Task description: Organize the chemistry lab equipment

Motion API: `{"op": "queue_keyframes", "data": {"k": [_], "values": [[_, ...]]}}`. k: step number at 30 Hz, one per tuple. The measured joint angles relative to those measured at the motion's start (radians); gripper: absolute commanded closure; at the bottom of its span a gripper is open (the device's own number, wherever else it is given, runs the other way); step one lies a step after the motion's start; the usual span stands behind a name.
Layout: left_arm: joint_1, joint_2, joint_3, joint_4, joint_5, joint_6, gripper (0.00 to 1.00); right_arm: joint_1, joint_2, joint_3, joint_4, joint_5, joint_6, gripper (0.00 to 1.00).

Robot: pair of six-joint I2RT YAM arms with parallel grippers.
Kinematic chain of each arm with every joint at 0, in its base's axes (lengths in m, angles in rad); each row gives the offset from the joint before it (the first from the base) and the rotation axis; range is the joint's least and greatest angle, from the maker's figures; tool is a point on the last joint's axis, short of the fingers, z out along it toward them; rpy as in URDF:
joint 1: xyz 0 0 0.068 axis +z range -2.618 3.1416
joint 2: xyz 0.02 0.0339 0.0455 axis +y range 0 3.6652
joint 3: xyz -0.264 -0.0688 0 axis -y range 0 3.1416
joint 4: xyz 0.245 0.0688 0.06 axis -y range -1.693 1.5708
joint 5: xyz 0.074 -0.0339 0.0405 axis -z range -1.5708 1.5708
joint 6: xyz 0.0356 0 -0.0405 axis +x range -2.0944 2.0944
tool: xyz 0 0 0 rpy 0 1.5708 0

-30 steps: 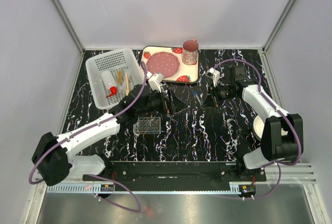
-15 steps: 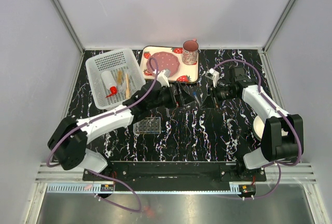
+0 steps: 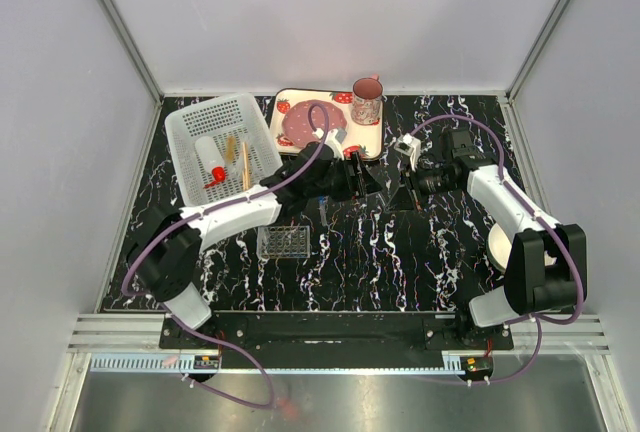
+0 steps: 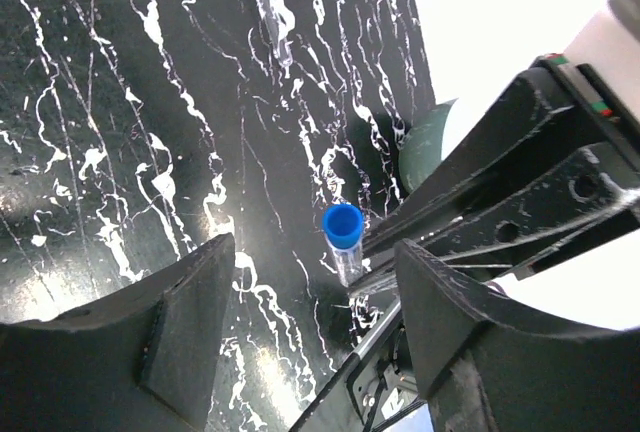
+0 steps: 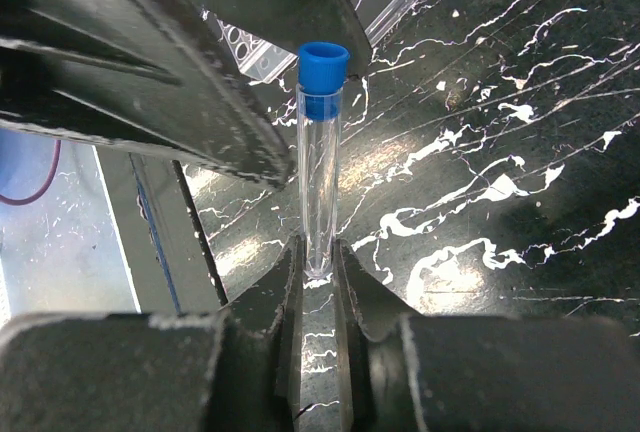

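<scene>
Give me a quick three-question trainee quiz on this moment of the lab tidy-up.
1. True or false: the right gripper is shut on a blue-capped tube.
2. Where is the red-capped bottle? A) in the white basket B) in the rack C) on the tray
3. How many blue-capped tubes show in the left wrist view?
Key: 1 true; 2 A; 3 two, the held one and a loose tube.

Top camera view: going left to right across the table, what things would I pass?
White perforated plastic basket → clear plastic grid tube rack → pink patterned mug → cream round bowl, partly hidden.
</scene>
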Motion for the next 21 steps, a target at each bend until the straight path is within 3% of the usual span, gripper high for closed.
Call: {"op": "queue_keyframes", "data": {"k": [13,21], "values": [[-0.001,0.024,0.041,-0.05,0.051,0.014,0.61,0.016,-0.003,-0.01,-0.023,-0.013,-0.048,0.93],[-0.003,0.024,0.041,-0.049,0.084,0.016,0.69,0.021,-0.005,-0.016,-0.025,-0.016,-0.066,0.92]]}}
